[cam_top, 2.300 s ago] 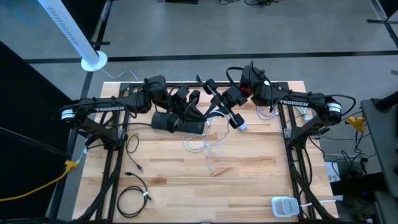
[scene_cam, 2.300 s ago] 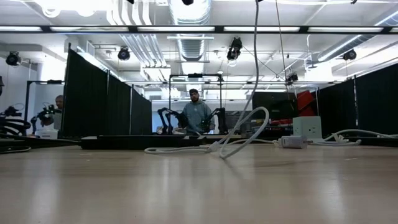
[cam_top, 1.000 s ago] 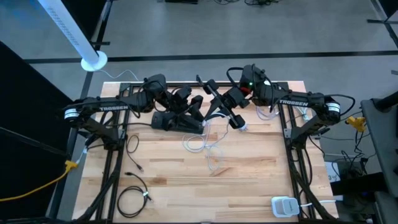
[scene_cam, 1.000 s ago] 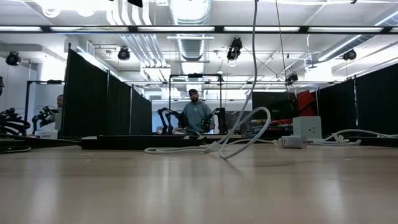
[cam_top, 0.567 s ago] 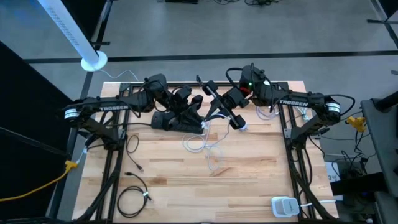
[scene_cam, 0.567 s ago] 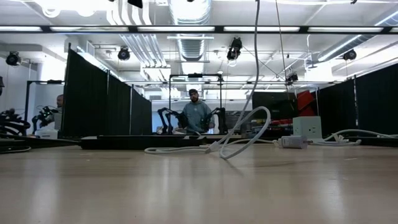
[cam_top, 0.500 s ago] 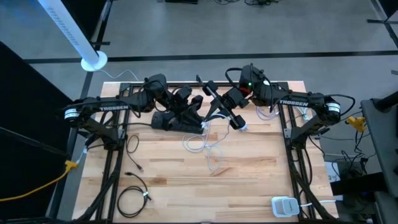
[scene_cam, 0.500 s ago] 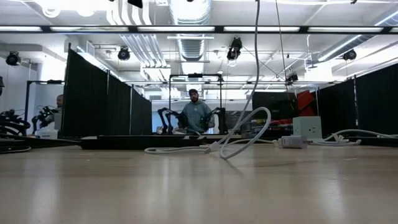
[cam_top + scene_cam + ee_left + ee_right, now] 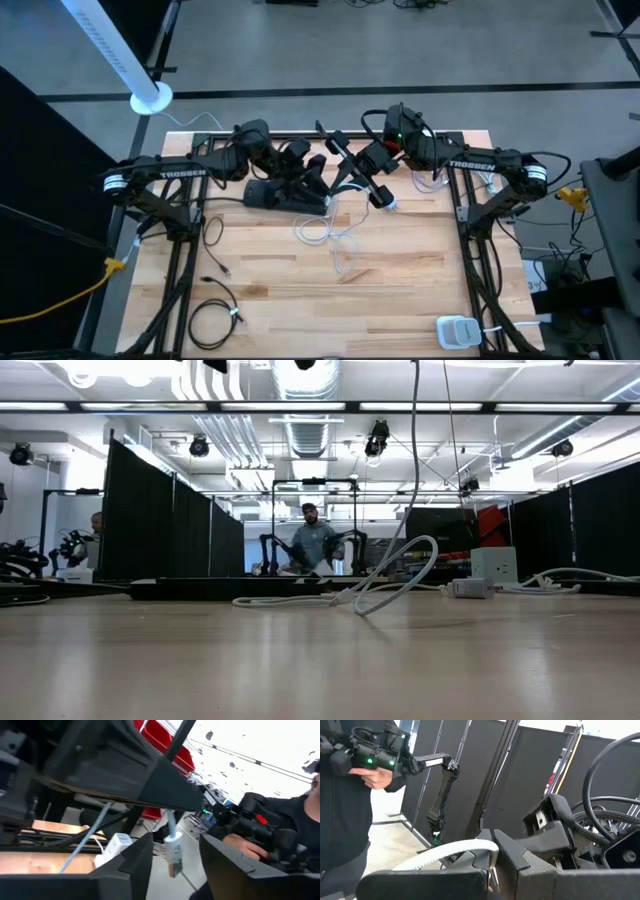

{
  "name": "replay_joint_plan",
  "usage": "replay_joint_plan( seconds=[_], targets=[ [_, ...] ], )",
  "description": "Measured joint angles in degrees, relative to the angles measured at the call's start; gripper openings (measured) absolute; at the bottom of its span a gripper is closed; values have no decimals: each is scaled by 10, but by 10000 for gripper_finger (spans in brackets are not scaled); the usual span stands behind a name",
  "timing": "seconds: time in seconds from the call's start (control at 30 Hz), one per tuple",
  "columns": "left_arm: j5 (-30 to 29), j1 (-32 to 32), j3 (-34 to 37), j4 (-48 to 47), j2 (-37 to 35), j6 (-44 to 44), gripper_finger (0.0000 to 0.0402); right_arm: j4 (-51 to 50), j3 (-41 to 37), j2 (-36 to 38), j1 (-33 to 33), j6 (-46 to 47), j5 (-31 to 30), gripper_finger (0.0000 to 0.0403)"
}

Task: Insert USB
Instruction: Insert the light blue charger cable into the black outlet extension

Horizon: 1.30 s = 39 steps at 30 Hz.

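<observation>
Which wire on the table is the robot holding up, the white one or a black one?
The white cable. The right hand pinches its plug end; the black cable lies coiled near the table's front-left corner.

The bench (image 9: 400,290) is surfaced in pale, jointed wood planks with a smooth, faintly satin finish. The white cable (image 9: 330,232) looks like it is woven, with a fine braided texture. Matt black plastic is seen on the power strip (image 9: 285,196), and the right end effector (image 9: 492,851) fingers look like matt dark plastic.
</observation>
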State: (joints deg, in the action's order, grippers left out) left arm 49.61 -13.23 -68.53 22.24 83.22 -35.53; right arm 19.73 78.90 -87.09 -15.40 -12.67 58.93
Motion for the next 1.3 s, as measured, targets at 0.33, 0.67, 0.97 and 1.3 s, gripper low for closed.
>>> replay_joint_plan(
  seconds=[0.33, 0.67, 0.97, 1.3],
  targets=[
    [-6, -1, 0, -7, 0, 12, 1, -3, 0, 0, 0, 14, -4, 0],
    [18, -6, 0, -27, 0, 20, 3, -2, 0, 0, 2, 2, -5, 0],
    [24, -7, 0, -14, -3, -5, 124, -3, 0, 0, 2, -9, -6, 0],
    [24, -5, 0, -18, 0, -7, 233, -33, 0, 0, 1, -38, -26, 0]
  ],
)
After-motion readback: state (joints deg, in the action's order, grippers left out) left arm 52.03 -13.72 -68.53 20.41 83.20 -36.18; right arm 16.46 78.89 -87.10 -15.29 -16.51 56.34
